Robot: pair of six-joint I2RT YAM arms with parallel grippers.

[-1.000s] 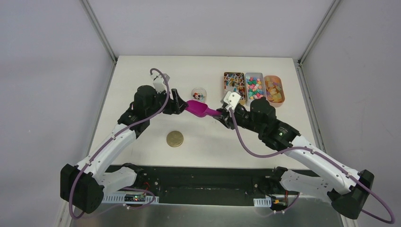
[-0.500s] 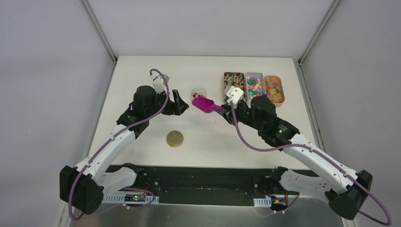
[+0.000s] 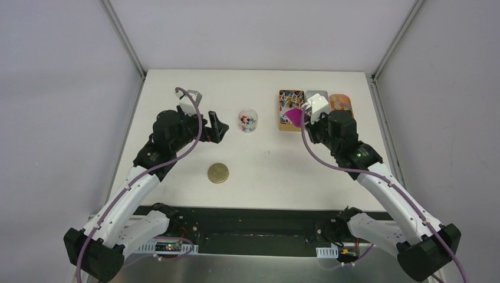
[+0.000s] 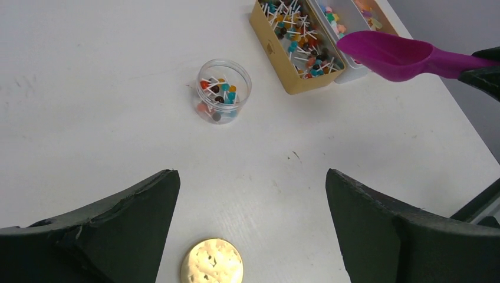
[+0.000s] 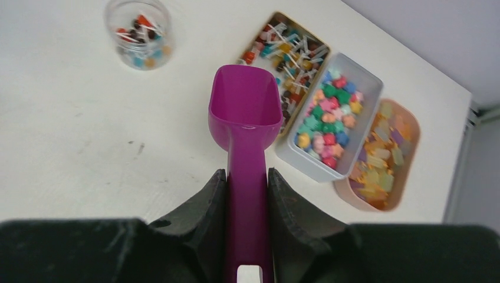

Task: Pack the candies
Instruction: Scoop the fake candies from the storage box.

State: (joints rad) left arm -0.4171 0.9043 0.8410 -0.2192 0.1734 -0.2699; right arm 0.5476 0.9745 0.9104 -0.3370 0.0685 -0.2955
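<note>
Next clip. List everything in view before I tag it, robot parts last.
candies: many, mixed colours; a few in the jar, the rest in three trays.
jar: one, clear, lidless, mid-table.
lid: one, gold, round, flat on the table, nearer the arms than the jar.
gold tray: one, just right of centre, holds stick sweets.
white tray: one, beside the gold tray, holds pink, green and blue pieces.
peach tray: one, rightmost, holds amber pieces.
scoop: one, magenta, looks empty, over the gold tray.
table: one, white.
left hand: open, empty.
right hand: shut on the scoop's handle.
</note>
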